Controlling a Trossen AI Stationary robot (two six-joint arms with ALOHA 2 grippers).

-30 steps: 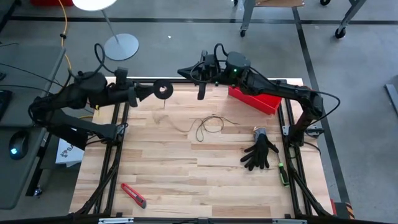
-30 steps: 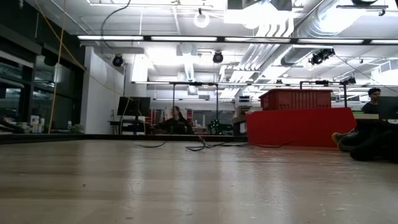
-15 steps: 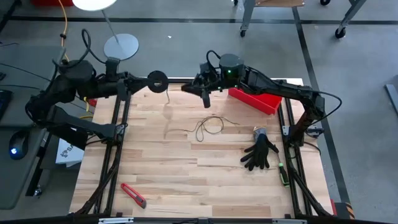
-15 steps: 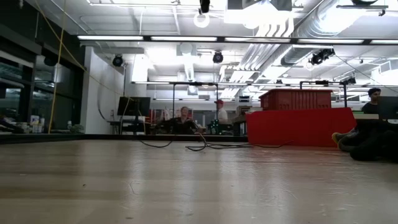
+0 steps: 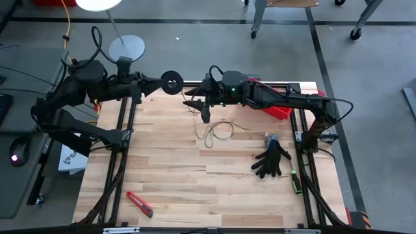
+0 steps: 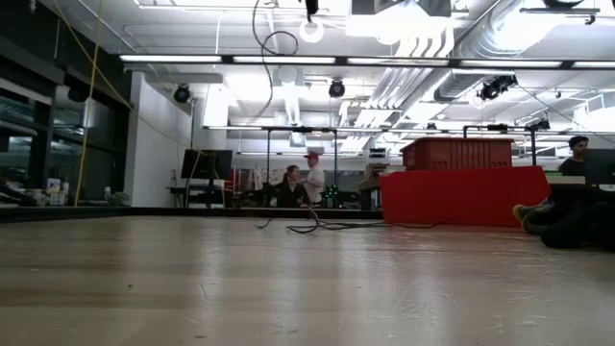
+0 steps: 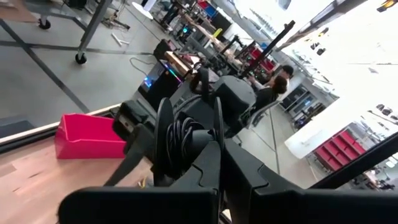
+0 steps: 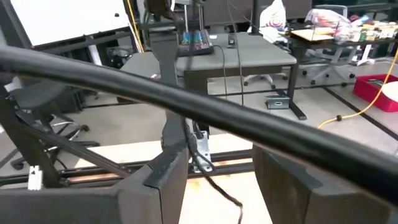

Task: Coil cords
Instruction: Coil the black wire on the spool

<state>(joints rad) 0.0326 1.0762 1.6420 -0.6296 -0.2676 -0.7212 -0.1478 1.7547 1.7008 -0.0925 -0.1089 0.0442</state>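
Two arms up at the far edge of the table (image 5: 195, 188), both mine. My left gripper (image 5: 158, 84) is clamped on the small black spool (image 5: 171, 81), held in the air just past the far edge, nearer the far-left corner. In the left wrist view the spool (image 7: 186, 140) sits between my dark fingers (image 7: 205, 180) with dark cord wound on it.

My right gripper (image 5: 203, 106) hangs over the far-middle of the table, pointing toward the left arm; from the right wrist view there's a clear gap between its fingers (image 8: 161, 177), so parted, nothing pinched that I can make out.

Loose cord (image 5: 216, 132) lies on the wood in a messy loop near the table's middle, a bit toward the far edge, below the right gripper. A thin strand (image 8: 214, 183) shows past the right fingers (can't tell if it touches them). In the low view the cord (image 6: 312, 226) is a dark tangle far back on the tabletop.

Other stuff: red bin (image 5: 276, 107) near the far-right corner, partly under my right arm; black glove (image 5: 272, 160) near the right edge; red utility knife (image 5: 140, 203) near the near-left corner. People (image 6: 303, 183) in the room behind.
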